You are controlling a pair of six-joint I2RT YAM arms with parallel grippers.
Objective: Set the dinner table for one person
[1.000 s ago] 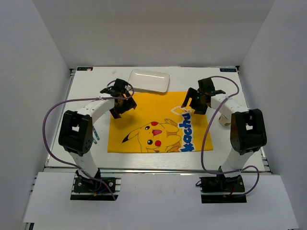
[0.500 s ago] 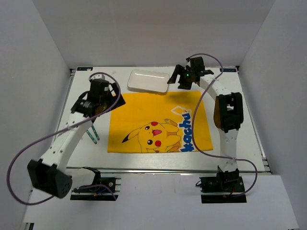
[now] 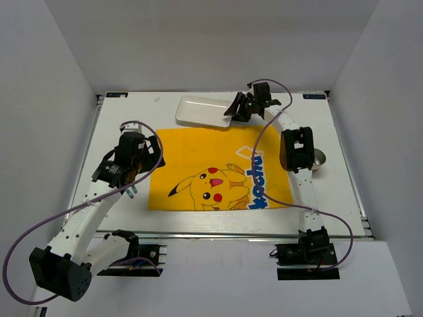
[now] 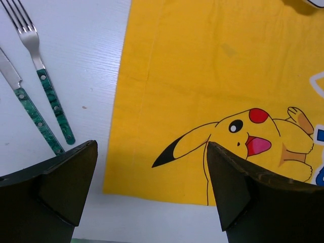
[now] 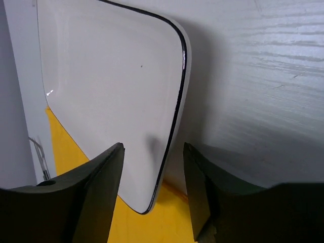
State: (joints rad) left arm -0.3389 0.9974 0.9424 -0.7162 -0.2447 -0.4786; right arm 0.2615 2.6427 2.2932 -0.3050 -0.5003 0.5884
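A white rectangular plate (image 3: 202,111) lies at the back of the dinner table (image 3: 317,198), just beyond a yellow Pikachu placemat (image 3: 218,168). My right gripper (image 3: 235,108) reaches the plate's right end. In the right wrist view the plate's dark rim (image 5: 174,116) runs between the two fingers (image 5: 96,192), with a gap on each side; the jaws of this gripper (image 5: 153,148) stand open. My left gripper (image 4: 152,174) hovers wide open over the placemat's left edge (image 4: 147,152), holding nothing. A fork (image 4: 39,68) and a knife (image 4: 30,111) with green handles lie left of the mat.
A small metal cup (image 3: 320,158) stands on the table right of the placemat, partly behind the right arm. White walls close in the table on three sides. The cutlery (image 3: 132,190) lies below the left wrist (image 3: 129,155).
The right arm stretched to the back and set its narrowing jaws around the plate's right edge. The left arm rose and moved left to the placemat's left edge.
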